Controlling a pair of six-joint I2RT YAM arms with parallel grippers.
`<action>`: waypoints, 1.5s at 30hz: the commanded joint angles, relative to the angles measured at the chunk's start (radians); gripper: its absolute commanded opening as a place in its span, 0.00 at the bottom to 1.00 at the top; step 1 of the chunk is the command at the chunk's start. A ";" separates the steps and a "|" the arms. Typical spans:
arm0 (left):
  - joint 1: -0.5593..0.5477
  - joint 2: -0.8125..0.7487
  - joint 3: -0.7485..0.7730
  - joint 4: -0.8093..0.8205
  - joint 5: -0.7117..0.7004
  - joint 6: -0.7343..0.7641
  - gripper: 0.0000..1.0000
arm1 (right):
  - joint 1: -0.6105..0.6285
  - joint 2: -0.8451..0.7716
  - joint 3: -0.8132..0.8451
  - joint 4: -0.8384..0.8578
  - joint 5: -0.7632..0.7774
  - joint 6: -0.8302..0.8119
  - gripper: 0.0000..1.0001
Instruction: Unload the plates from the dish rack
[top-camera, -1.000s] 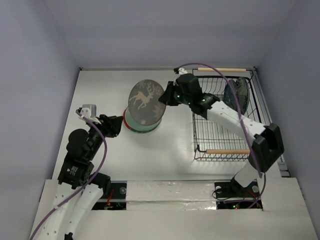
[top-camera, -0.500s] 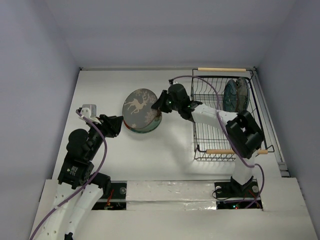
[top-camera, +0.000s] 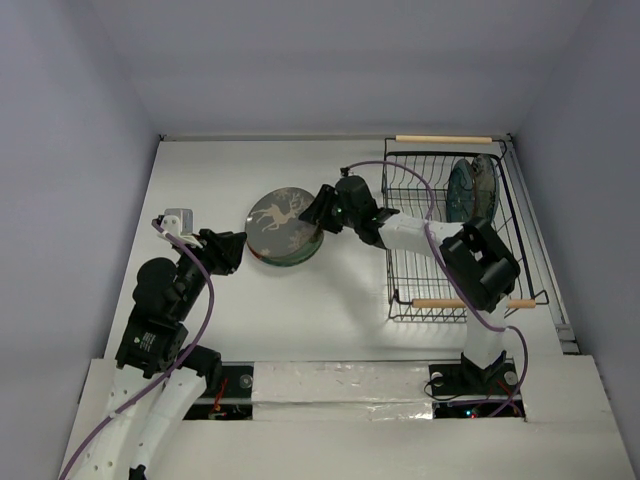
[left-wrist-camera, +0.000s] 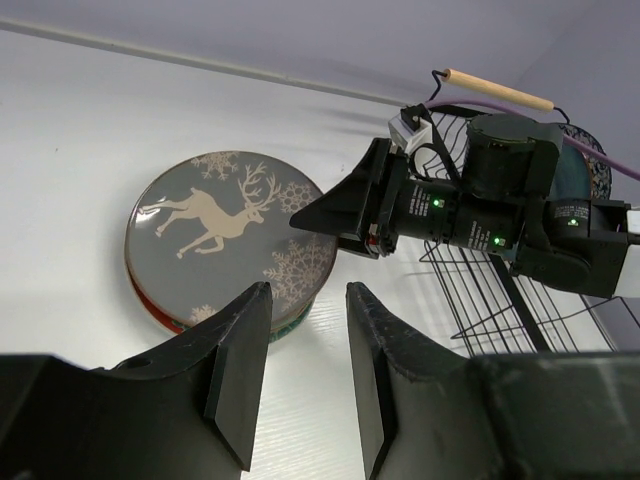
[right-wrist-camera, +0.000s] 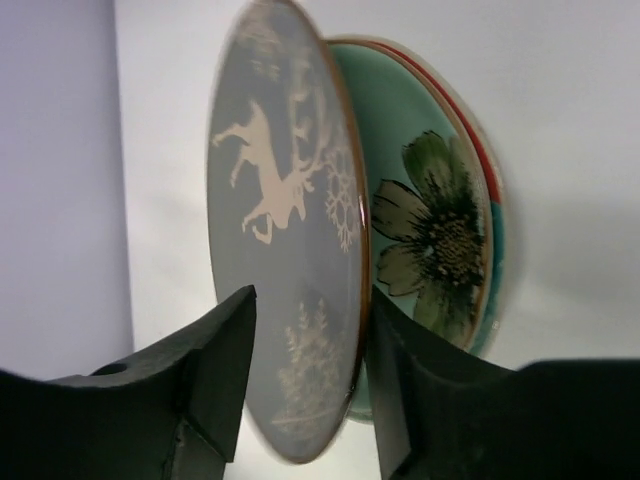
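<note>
While rim of deer plate (left-wrist-camera: 215, 235) sits between fingers of right gripper (right-wrist-camera: 310, 300), jaws are seen parted, gap left on one side; plate not clamped. Plate grey-brown, printed with pale deer and snowflakes, laid over flower plate (right-wrist-camera: 432, 228) just beyond gripper tips; full seating cannot be told. Dish rack (top-camera: 430, 270) located behind right gripper, remaining plates (top-camera: 468, 190) stood upright inside. Left gripper (left-wrist-camera: 305, 300) released, nothing held, stack ahead of it.

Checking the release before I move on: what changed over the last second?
The right gripper lowered the deer plate from steeply tilted to nearly flat on the stack, and its jaws appear to have opened off the rim. Left gripper, rack and its plates stayed put.
</note>
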 joint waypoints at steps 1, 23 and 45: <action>-0.003 -0.002 0.009 0.037 0.010 0.000 0.33 | 0.002 -0.014 -0.004 0.083 0.028 -0.004 0.52; -0.003 -0.013 0.009 0.037 0.007 0.002 0.33 | 0.071 -0.032 0.183 -0.471 0.353 -0.348 0.96; -0.003 -0.011 0.007 0.037 0.004 -0.003 0.05 | -0.317 -0.700 0.051 -0.850 0.905 -0.580 0.53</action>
